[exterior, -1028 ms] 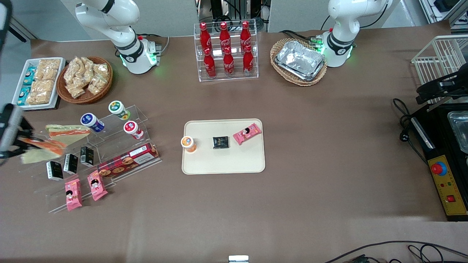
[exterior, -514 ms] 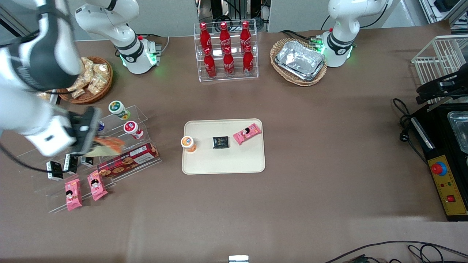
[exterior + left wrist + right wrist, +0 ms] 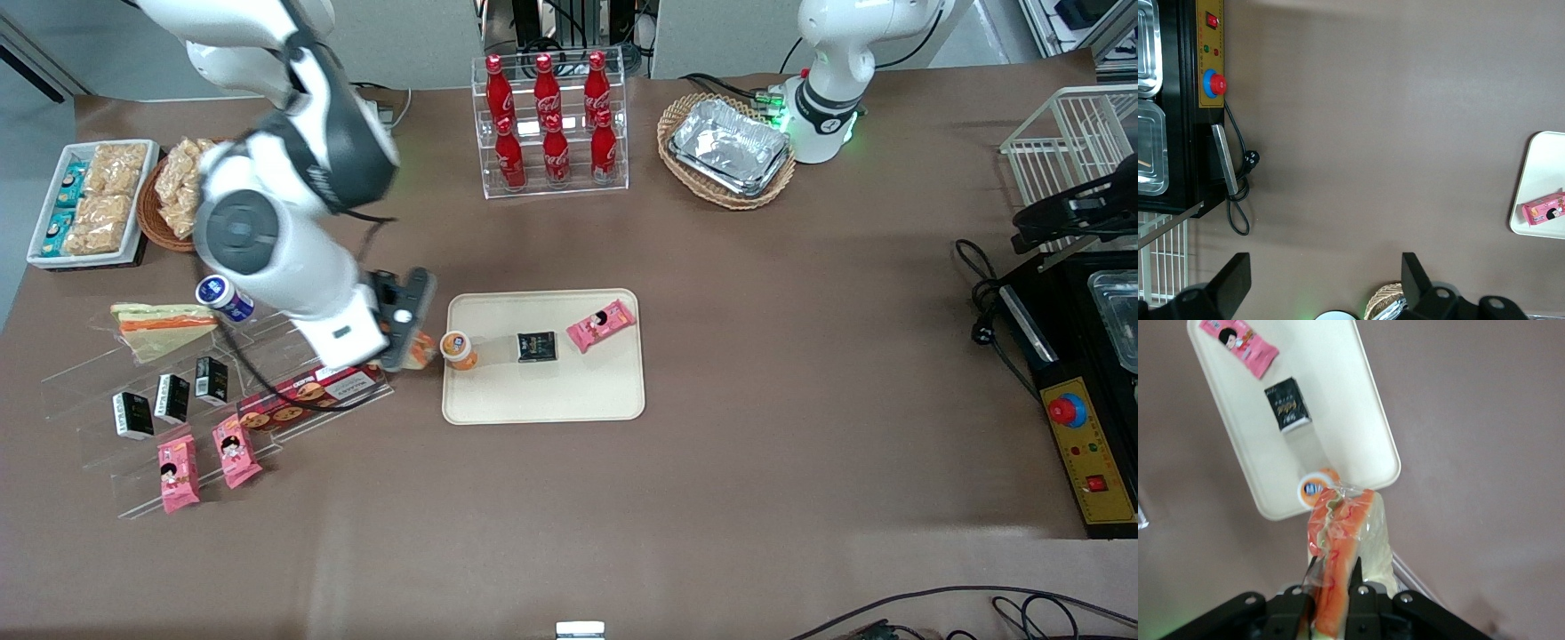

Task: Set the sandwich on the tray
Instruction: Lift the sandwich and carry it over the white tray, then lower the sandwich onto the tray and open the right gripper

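Gripper: the gripper (image 3: 1331,587) hangs above the tabletop (image 3: 756,356) just beside the tray's working-arm end; fingers (image 3: 1358,577) clamped on the sandwich (image 3: 1341,553).
Tray: the tray (image 3: 542,400) already carries an orange cup (image 3: 459,348).
Risk: the dangling sandwich could knock that cup, or slip in its slick wrap.

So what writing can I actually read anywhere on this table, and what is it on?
Nothing reads cleanly.
Red bottles: white script logo, too small.
Biscuit box: lettering blurred.
Black packet on the tray: print unreadable.
Orange cup: blue lid label, unreadable.
Sandwich, held in the gripper's jaws beside the tray: no text.
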Controlling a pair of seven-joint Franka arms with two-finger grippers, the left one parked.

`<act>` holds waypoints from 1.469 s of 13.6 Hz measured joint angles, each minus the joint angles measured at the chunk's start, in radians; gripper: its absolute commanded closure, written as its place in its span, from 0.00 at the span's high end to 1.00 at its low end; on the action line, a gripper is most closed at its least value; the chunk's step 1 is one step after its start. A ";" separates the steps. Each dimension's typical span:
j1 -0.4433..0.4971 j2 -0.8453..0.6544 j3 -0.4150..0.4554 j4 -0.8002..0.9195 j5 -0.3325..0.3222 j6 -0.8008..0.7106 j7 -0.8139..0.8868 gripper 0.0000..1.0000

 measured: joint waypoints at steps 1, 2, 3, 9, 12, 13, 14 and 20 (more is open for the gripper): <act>0.025 0.026 0.000 -0.001 0.000 0.037 0.030 0.00; 0.047 0.054 0.000 -0.001 0.000 0.085 0.050 0.00; 0.063 0.084 0.000 0.000 0.002 0.134 0.060 0.00; 0.126 0.269 0.016 0.044 0.079 0.342 0.069 0.00; 0.140 0.342 0.050 0.080 0.090 0.397 0.114 0.00; 0.140 0.362 0.062 0.091 0.090 0.411 0.129 0.00; 0.140 0.379 0.072 0.097 0.090 0.431 0.135 0.00; 0.160 0.447 0.089 0.111 0.090 0.503 0.150 0.93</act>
